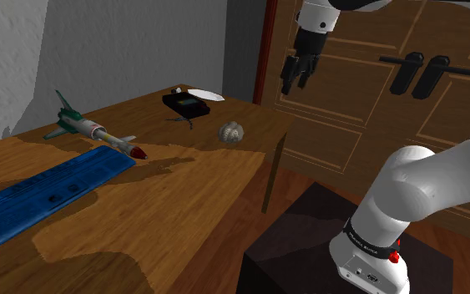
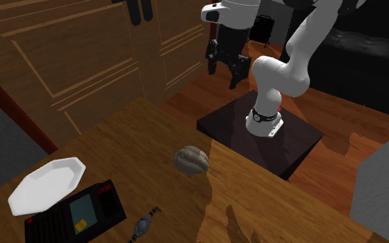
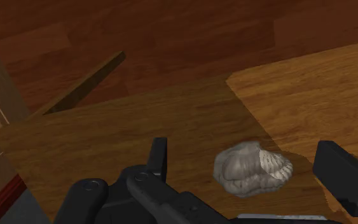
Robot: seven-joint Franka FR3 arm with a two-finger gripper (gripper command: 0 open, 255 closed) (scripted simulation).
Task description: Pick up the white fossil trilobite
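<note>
The trilobite fossil is a pale grey, ribbed lump lying on the wooden table near its corner. In the second exterior view the fossil sits close to the table's edge. My black gripper hangs well above the table and off to the side of the fossil, in front of the wooden doors. It is open and holds nothing. In the wrist view the fossil appears between my spread fingers, far below them and untouched.
A black device and a white dish lie at the table's far side, with a wristwatch beside them. A toy jet and a blue flat panel lie further along. My dark stand is beside the table.
</note>
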